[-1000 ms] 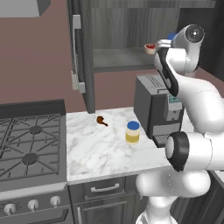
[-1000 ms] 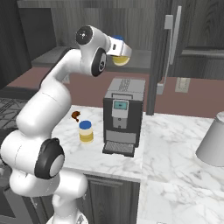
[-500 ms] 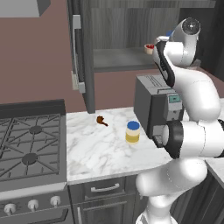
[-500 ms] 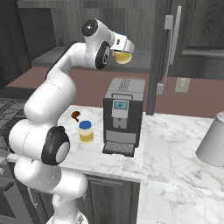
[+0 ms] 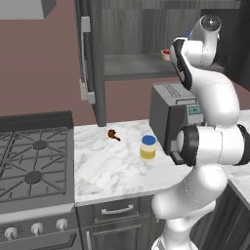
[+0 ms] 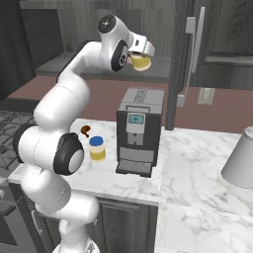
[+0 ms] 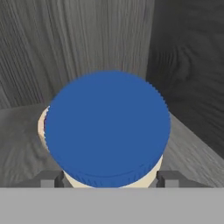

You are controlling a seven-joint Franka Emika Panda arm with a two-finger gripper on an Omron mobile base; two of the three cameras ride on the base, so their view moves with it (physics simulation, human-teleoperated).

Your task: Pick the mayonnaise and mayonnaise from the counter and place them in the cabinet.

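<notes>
The arm has reached further toward the cabinet (image 6: pixel 217 44) at the frame's top. The tool (image 6: pixel 141 54) is clenched on one mayonnaise jar (image 6: pixel 140 63), its blue lid (image 7: pixel 107 128) just above the fingertips (image 7: pixel 168 178). The second mayonnaise jar (image 5: pixel 148 147) stands on the surface (image 5: pixel 112 166).

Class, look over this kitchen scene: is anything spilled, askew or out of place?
One thing: a small brown object lies loose on the counter near the stove, like a stray scrap. The jar on the counter stands upright, nothing is spilled.

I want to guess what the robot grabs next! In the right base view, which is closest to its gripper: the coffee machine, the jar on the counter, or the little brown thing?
1. Coffee machine, just below the gripper.
2. Jar on the counter, lower, left of the machine.
3. Little brown thing, by the wall; almost tied with the jar, so hard to call.
</notes>
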